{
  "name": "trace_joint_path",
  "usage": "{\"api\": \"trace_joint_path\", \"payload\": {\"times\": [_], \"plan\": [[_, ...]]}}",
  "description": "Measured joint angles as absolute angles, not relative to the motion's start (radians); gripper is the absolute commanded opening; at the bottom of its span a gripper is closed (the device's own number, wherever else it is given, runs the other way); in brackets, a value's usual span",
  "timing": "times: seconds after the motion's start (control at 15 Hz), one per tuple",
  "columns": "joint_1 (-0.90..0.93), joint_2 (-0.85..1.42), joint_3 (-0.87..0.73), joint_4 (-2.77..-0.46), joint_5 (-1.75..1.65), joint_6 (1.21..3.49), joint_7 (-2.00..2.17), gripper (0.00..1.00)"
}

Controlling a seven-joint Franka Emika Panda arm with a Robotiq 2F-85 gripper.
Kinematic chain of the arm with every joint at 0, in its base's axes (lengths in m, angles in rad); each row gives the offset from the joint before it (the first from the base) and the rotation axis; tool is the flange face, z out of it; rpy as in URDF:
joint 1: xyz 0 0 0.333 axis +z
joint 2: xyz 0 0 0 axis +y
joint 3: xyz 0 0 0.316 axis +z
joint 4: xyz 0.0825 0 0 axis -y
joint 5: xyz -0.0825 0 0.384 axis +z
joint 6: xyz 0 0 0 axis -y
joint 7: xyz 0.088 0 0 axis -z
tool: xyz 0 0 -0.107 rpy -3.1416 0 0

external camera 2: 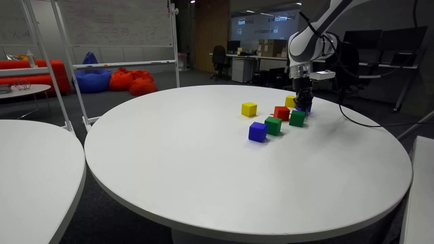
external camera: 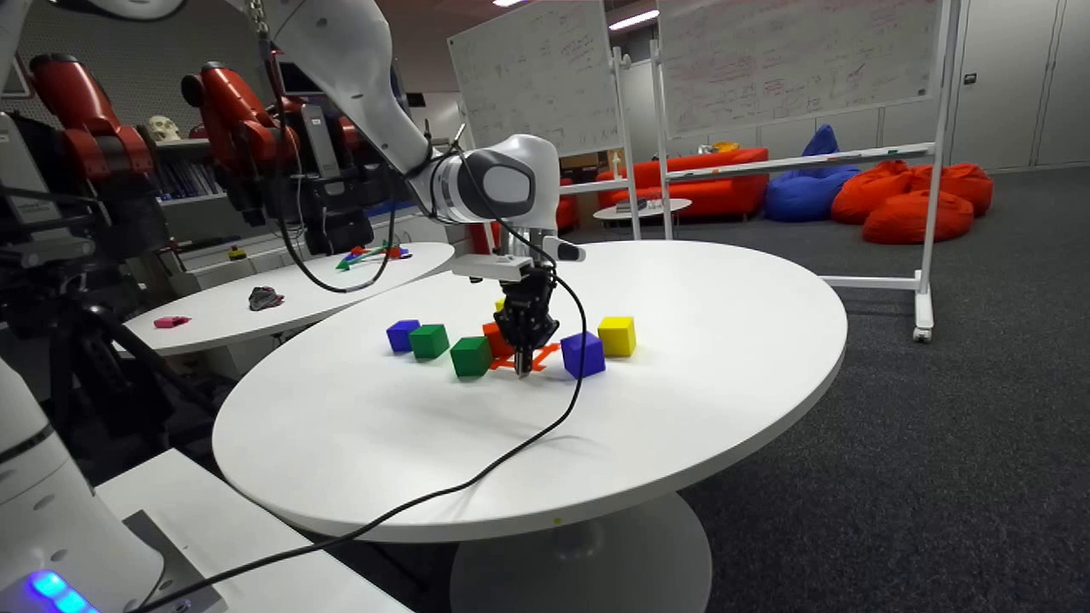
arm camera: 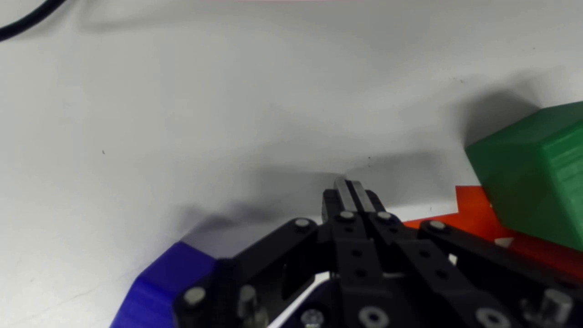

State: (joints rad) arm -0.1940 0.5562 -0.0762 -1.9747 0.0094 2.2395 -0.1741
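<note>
My gripper [external camera: 523, 366] points down at the white round table, fingertips at or just above its surface. In the wrist view the fingers [arm camera: 351, 184] are together with nothing between them. A green cube [external camera: 471, 357] stands on one side of the fingers, apart from them; it also shows in the wrist view [arm camera: 524, 182]. A blue cube [external camera: 583, 354] stands on the other side, partly behind the gripper in the wrist view [arm camera: 159, 287] and in an exterior view [external camera 2: 308, 108]. A flat red shape [arm camera: 473, 212] lies by the fingers. A red cube [external camera 2: 281, 113] stands close by.
A yellow cube [external camera: 616, 336] stands beside the blue one. Another yellow cube [external camera 2: 249, 109], a second green cube [external camera 2: 273, 125] and another blue cube [external camera 2: 257, 131] stand farther off. A black cable [external camera: 477, 487] hangs from the arm across the round table [external camera: 358, 460].
</note>
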Motion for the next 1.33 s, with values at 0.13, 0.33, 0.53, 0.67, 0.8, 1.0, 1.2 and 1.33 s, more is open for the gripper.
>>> {"api": "trace_joint_path", "payload": {"times": [0.13, 0.33, 0.53, 0.67, 0.8, 1.0, 1.2, 1.33], "plan": [[-0.184, 0.556, -0.077, -1.974, 0.006, 2.238, -0.17, 0.0], [-0.169, 0.556, -0.077, -1.974, 0.003, 2.235, -0.164, 0.0], [-0.161, 0.559, -0.078, -1.968, 0.002, 2.224, -0.154, 0.0], [-0.156, 0.567, -0.079, -1.954, 0.002, 2.198, -0.143, 0.0], [-0.152, 0.577, -0.079, -1.937, 0.002, 2.171, -0.134, 0.0], [-0.145, 0.583, -0.079, -1.925, 0.001, 2.158, -0.133, 0.0], [-0.144, 0.583, -0.079, -1.925, 0.0, 2.157, -0.133, 0.0], [-0.131, 0.584, -0.08, -1.926, -0.029, 2.157, -0.119, 0.0]]}}
